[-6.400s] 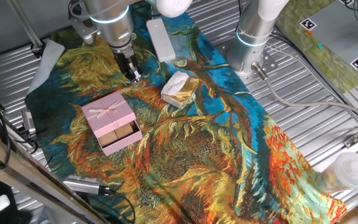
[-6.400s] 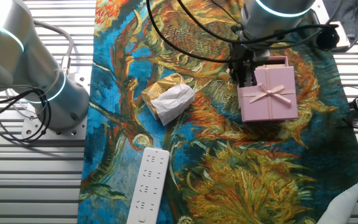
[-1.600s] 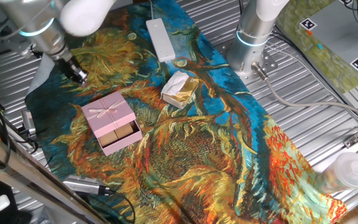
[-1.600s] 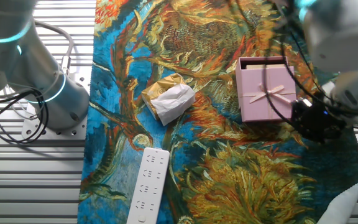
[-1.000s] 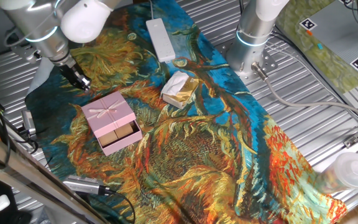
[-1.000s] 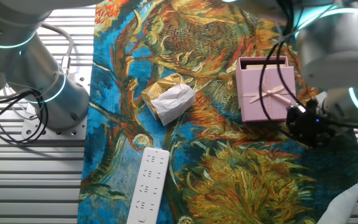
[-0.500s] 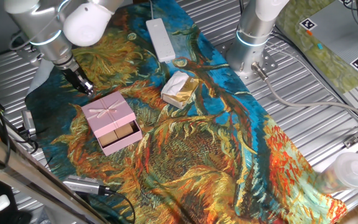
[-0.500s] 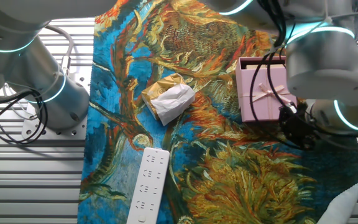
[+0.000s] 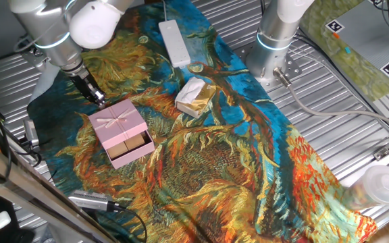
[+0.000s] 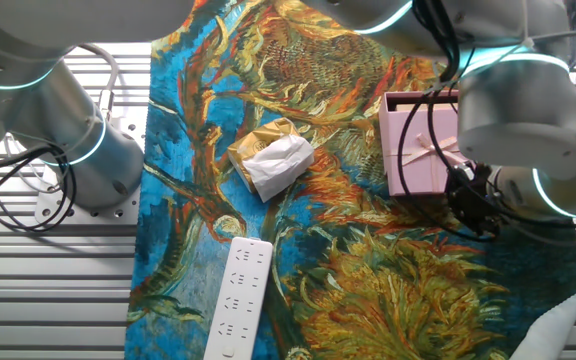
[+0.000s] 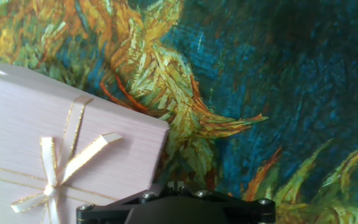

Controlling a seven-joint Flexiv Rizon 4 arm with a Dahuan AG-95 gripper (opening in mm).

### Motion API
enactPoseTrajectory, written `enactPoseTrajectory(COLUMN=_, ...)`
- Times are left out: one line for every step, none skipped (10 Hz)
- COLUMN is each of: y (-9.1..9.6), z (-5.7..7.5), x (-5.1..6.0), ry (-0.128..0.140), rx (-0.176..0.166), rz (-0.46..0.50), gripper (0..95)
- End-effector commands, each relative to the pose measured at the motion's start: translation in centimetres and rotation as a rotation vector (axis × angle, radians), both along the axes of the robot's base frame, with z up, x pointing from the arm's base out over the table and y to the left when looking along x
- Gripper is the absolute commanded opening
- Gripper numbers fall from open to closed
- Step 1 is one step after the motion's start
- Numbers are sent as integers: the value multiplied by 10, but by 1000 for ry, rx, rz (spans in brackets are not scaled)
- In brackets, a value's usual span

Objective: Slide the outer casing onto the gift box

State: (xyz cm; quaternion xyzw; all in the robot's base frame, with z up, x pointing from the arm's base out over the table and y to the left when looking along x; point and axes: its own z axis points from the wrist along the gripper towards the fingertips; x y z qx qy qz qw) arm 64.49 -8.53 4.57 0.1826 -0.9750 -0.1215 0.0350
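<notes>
The pale pink outer casing (image 9: 117, 121) with its ribbon bow lies on the patterned cloth. It also shows in the other fixed view (image 10: 420, 150) and in the hand view (image 11: 48, 149). The gift box (image 9: 131, 146) sticks partly out of the casing's near end, showing tan insides; its rim also shows in the other fixed view (image 10: 416, 99). My gripper (image 9: 97, 98) is low over the cloth just behind the casing's far corner, apart from it. Its fingers look pressed together and hold nothing. The arm hides part of the casing in the other fixed view, where the gripper (image 10: 465, 206) sits by the casing's edge.
A white-and-gold foil packet (image 9: 194, 96) lies right of the casing. A white power strip (image 9: 174, 42) lies at the cloth's far end. A second arm's base (image 9: 275, 40) stands at the back right. A plastic cup (image 9: 377, 183) sits at the right edge.
My gripper has come left and down toward the casing's far corner. The casing and gift box have not moved.
</notes>
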Motion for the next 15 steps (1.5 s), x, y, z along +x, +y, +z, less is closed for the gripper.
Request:
enactPoseTrajectory(y=0, z=2, x=-1, ry=4, rx=10, rz=-8, gripper=0)
enactPoseTrajectory(y=1, z=2, x=-1, ry=5, rx=18, rz=-14, gripper=0)
enactPoseTrajectory(y=1, z=4, x=-2, ry=11, rx=33, rz=-24, gripper=0)
enactPoseTrajectory(y=2, z=5, x=-4, ry=14, rx=40, rz=-27, gripper=0)
enactPoseTrajectory(y=2, z=6, x=-5, ry=15, rx=45, rz=-31, gripper=0)
enactPoseTrajectory(y=3, z=7, x=-5, ry=17, rx=54, rz=-34, gripper=0)
enactPoseTrajectory(y=4, z=8, x=-6, ry=18, rx=58, rz=-35, gripper=0)
enactPoseTrajectory(y=4, z=8, x=-6, ry=18, rx=60, rz=-36, gripper=0)
enactPoseTrajectory(y=5, z=7, x=-6, ry=18, rx=60, rz=-39, gripper=0)
enactPoseTrajectory(y=7, z=5, x=-6, ry=19, rx=61, rz=-43, gripper=0)
enactPoseTrajectory(y=9, z=4, x=-7, ry=20, rx=62, rz=-47, gripper=0)
enactPoseTrajectory(y=12, z=3, x=-7, ry=20, rx=63, rz=-51, gripper=0)
enactPoseTrajectory(y=14, z=3, x=-7, ry=21, rx=64, rz=-54, gripper=0)
enactPoseTrajectory(y=18, z=4, x=-7, ry=23, rx=65, rz=-60, gripper=0)
enactPoseTrajectory(y=19, z=5, x=-7, ry=23, rx=65, rz=-61, gripper=0)
